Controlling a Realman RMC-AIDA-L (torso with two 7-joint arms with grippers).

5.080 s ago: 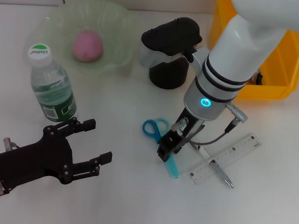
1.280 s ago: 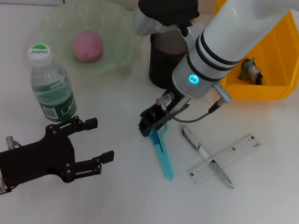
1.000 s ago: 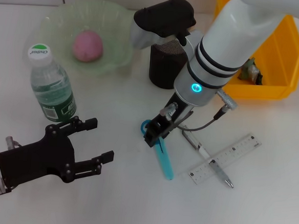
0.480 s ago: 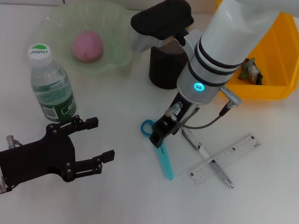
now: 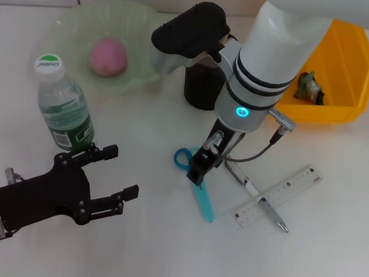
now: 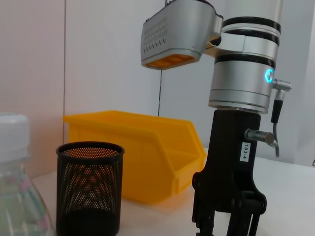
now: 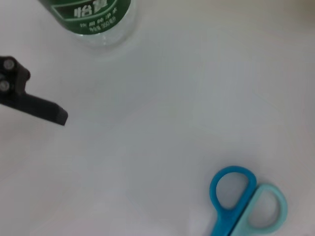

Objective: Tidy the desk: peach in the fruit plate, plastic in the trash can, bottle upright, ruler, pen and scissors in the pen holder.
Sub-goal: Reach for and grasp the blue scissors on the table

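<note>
The blue scissors [image 5: 200, 198] lie flat on the desk, handles [image 7: 248, 201] toward the bottle. My right gripper [image 5: 196, 172] stands straight over their pivot; the left wrist view shows a gap between its fingers [image 6: 203, 227]. The pink peach [image 5: 108, 56] sits in the green fruit plate [image 5: 69, 22]. The bottle [image 5: 63, 108] stands upright. The clear ruler [image 5: 279, 196] and the pen [image 5: 256, 195] lie crossed to the right of the scissors. The black mesh pen holder [image 5: 202, 89] is partly hidden behind my right arm. A crumpled piece of plastic [image 5: 306, 85] lies in the yellow trash can [image 5: 357, 62]. My left gripper [image 5: 122, 172] hovers open at the near left.
The pen holder [image 6: 88, 189] stands just left of the yellow trash can [image 6: 142, 152]. My right arm's cable hangs over the pen. The bottle [image 7: 91, 19] is close to my left gripper's finger [image 7: 34, 105].
My right gripper went from beside the scissors' handles to over their pivot. The scissors, the left arm and the other things kept their places.
</note>
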